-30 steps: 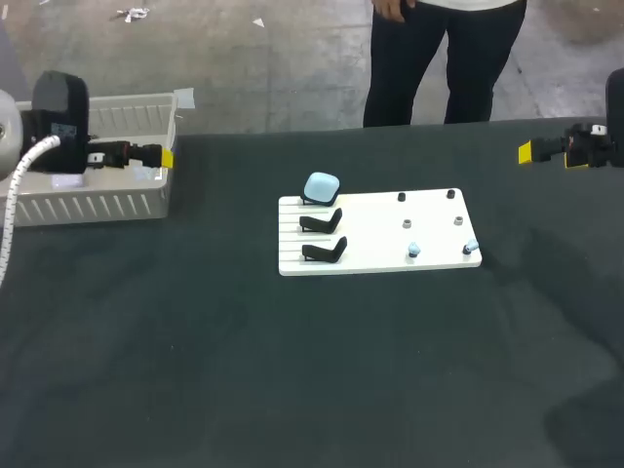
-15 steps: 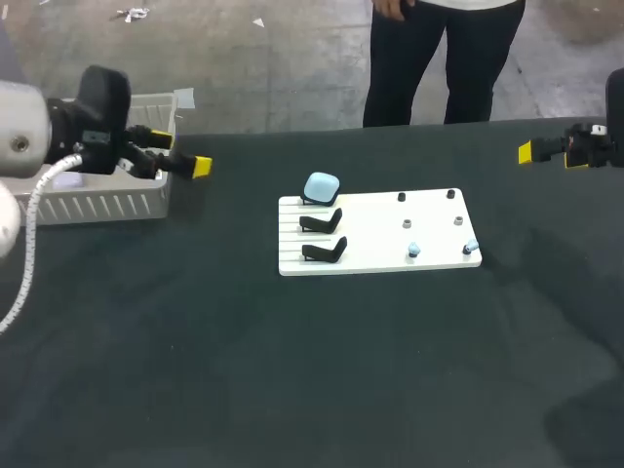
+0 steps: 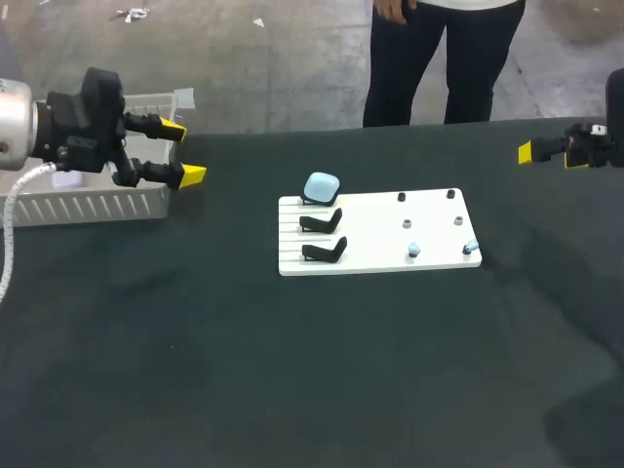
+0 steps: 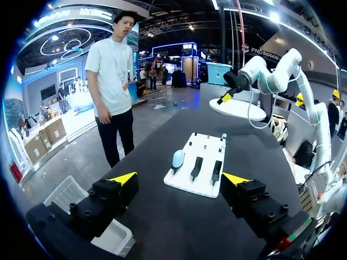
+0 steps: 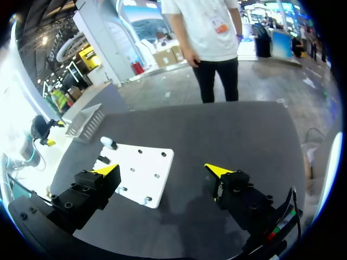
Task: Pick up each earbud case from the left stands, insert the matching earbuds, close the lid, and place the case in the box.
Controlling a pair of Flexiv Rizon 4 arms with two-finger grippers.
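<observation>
Left pincer [image 3: 183, 153] is spread and empty, just beside the box [image 3: 97, 205] near the worktop's [image 3: 292, 370] 10 o'clock corner. Bare worktop separates it from the blue earbud case [image 3: 321, 186], at its 3 o'clock on the white board's [image 3: 390, 249] 11 o'clock corner. Right pincer [image 5: 162, 170], also spread and empty, hangs at the 2 o'clock edge.

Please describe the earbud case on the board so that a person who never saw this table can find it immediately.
A white board lies in the middle of the dark table, with three black stands in a row along its left edge. The earbud case sits on the stand farthest from the robot: the only rounded, light blue thing among the stands, while both nearer stands are empty.
</observation>
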